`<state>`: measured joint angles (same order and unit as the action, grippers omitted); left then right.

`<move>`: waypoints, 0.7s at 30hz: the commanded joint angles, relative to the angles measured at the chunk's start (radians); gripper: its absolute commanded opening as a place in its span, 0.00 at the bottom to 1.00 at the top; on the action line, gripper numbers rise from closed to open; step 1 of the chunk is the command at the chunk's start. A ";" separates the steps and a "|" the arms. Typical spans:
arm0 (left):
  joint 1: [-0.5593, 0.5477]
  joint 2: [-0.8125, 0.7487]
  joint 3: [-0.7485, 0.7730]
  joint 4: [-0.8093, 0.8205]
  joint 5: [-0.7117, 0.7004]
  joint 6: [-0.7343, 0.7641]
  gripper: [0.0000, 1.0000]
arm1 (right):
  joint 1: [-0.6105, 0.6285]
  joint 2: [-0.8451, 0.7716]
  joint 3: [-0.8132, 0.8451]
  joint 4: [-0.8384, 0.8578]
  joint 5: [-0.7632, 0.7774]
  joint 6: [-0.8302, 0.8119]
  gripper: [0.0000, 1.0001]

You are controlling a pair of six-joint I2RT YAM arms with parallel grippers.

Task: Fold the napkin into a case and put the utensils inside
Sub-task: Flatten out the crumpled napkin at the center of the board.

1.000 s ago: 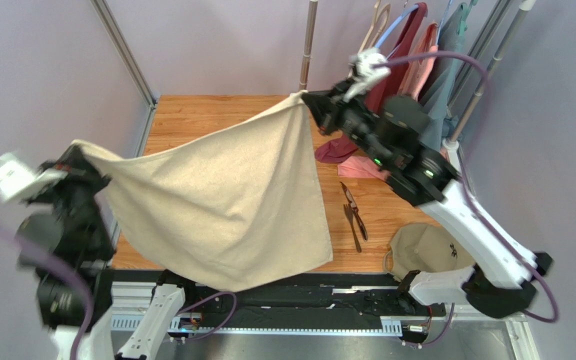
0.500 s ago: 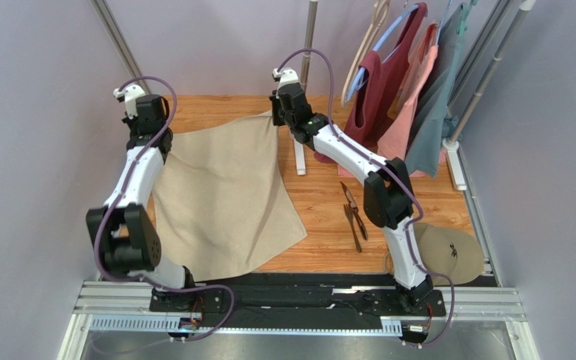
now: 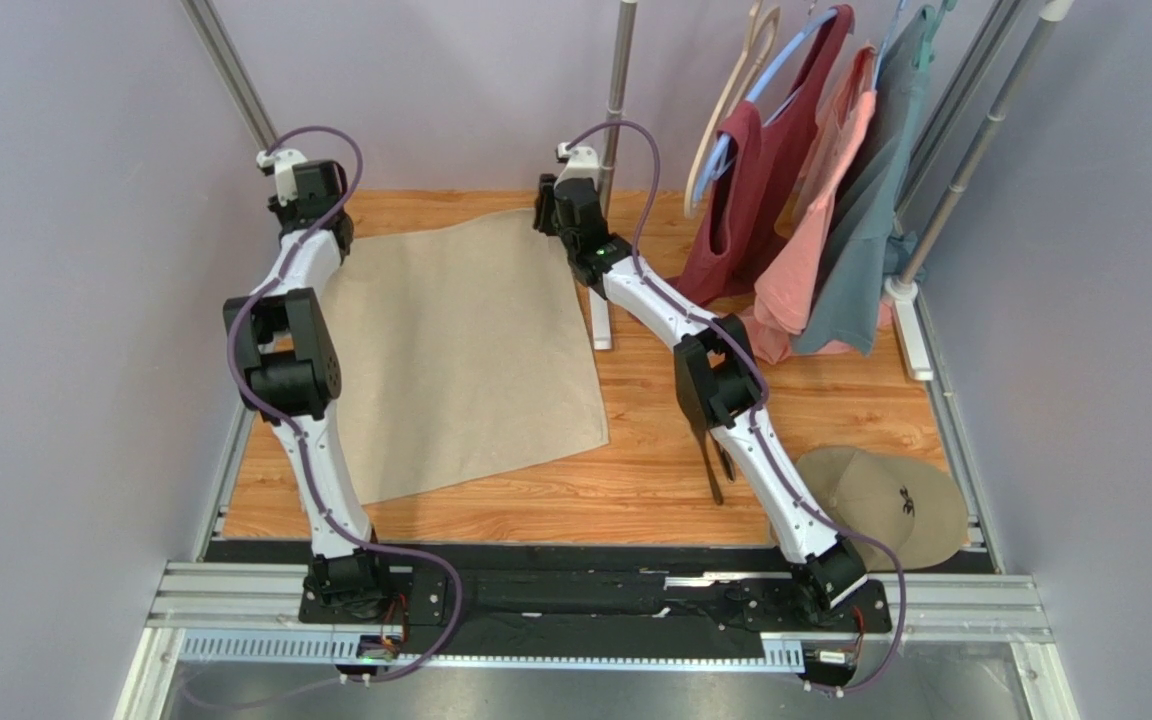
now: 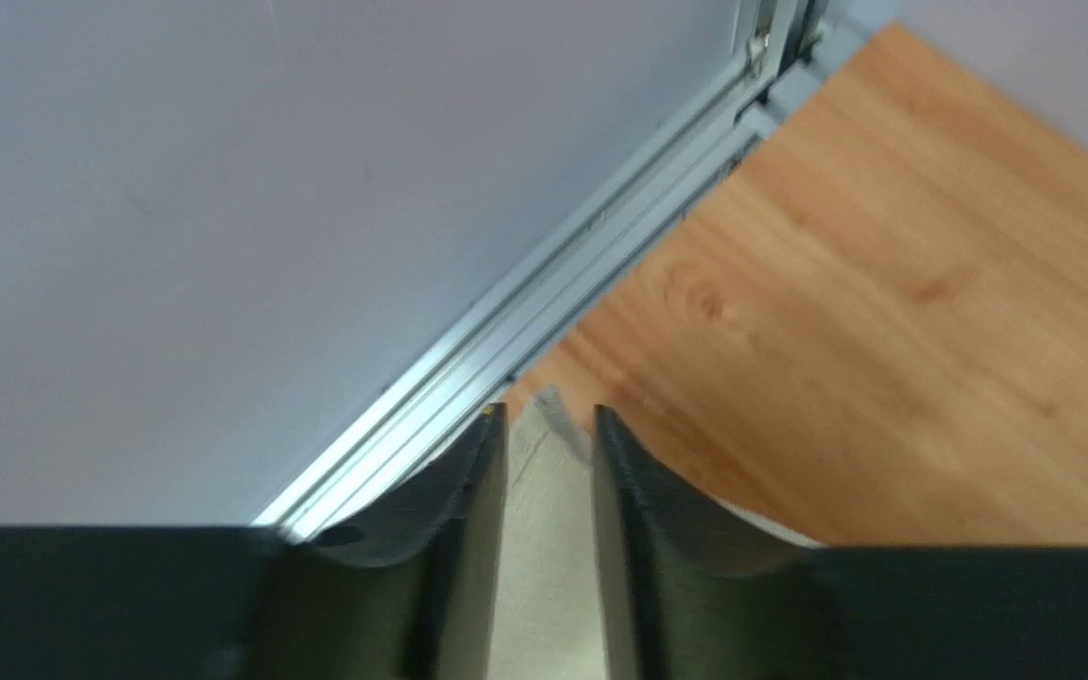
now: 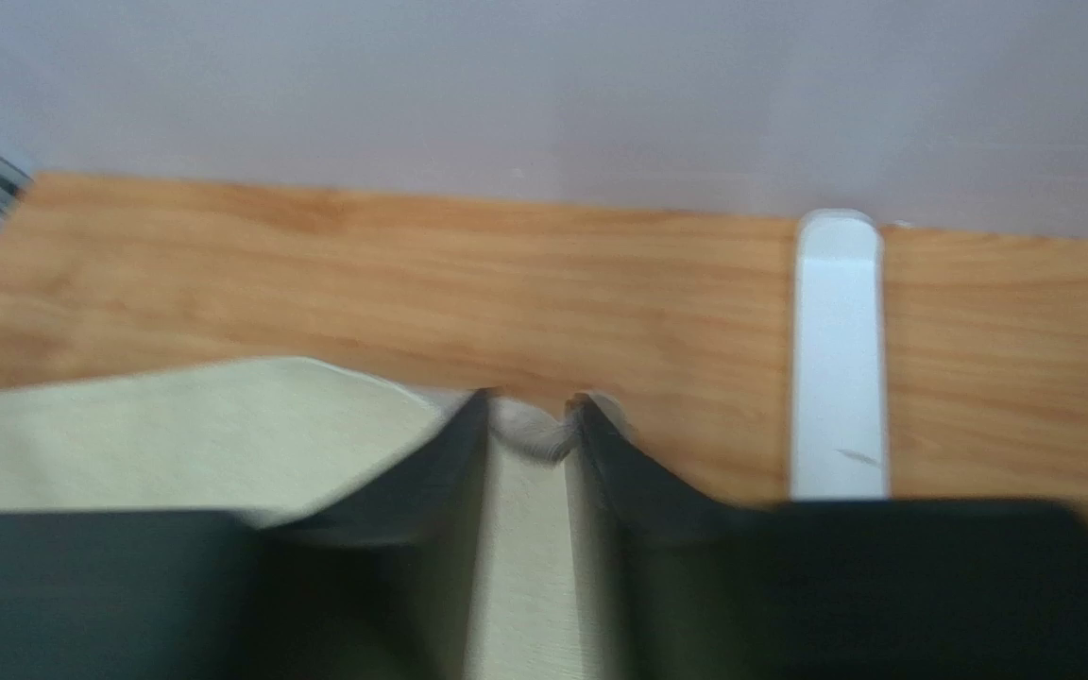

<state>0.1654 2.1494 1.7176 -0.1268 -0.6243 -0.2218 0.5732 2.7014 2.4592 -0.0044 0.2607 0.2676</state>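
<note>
Left gripper [image 4: 550,425]: jaws parted by a narrow gap, released, with the far-left corner of the napkin [image 3: 462,353] lying loose between the fingertips, close to the rail at the left edge of the table [image 3: 657,480]. Right gripper [image 5: 524,411]: jaws likewise parted, not clamped; the far-right napkin corner sits rumpled between the tips, view blurred. A white rack foot [image 5: 838,354] lies just right of it on the wood. Napkin is spread flat and unfolded on the left half of the table, far edge running between the two grippers. Utensils [image 3: 714,473] lie right of the napkin, apart from it, mostly hidden under the right forearm. Tan cap [image 3: 875,503] at near right. Garments [image 3: 808,180] hang at far right.
</note>
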 commanded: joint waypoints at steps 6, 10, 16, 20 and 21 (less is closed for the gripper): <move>0.014 0.004 0.293 -0.390 0.055 -0.155 0.99 | -0.026 -0.073 0.024 -0.060 0.041 0.067 0.68; 0.014 -0.145 0.140 -0.517 0.316 -0.240 0.98 | -0.018 -0.245 -0.093 -0.258 -0.075 0.096 0.67; -0.007 -0.492 -0.351 -0.476 0.609 -0.435 0.96 | 0.051 -0.485 -0.518 -0.359 -0.203 0.165 0.69; -0.056 -0.635 -0.544 -0.477 0.695 -0.464 0.94 | 0.105 -0.593 -0.621 -0.498 -0.204 0.137 0.70; -0.067 -0.667 -0.571 -0.484 0.712 -0.462 0.93 | 0.111 -0.609 -0.637 -0.537 -0.198 0.148 0.70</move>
<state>0.1452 1.5822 1.2568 -0.6022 -0.0738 -0.6113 0.6323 2.1925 1.8961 -0.3759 0.0959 0.3965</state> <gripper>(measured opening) 0.945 0.697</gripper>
